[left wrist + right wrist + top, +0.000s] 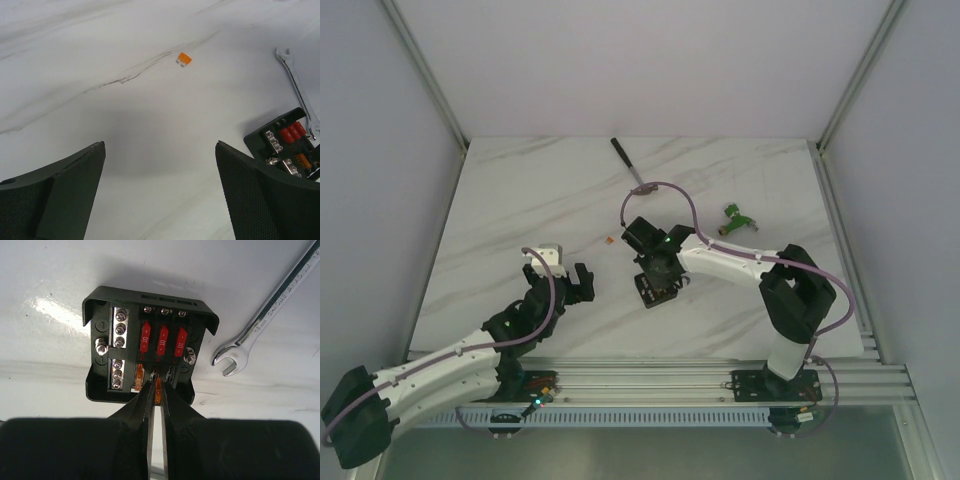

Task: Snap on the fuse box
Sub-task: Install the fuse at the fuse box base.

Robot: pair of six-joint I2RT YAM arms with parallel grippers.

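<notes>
The fuse box (150, 340) is a black open box on the table with three red fuses in its upper row and one orange fuse lower left. It also shows in the top view (650, 292) and at the right edge of the left wrist view (287, 145). My right gripper (157, 390) is shut on a small orange fuse (158, 389) and holds it at the box's lower middle slot; from above it (658, 272) covers most of the box. My left gripper (160, 145) is open and empty, left of the box (562, 280).
A silver wrench (270, 305) lies just right of the box, also in the left wrist view (295, 85). A loose orange fuse (605, 240) (184, 59) lies on the marble. A green connector (738, 220) and a dark-handled tool (623, 158) lie farther back.
</notes>
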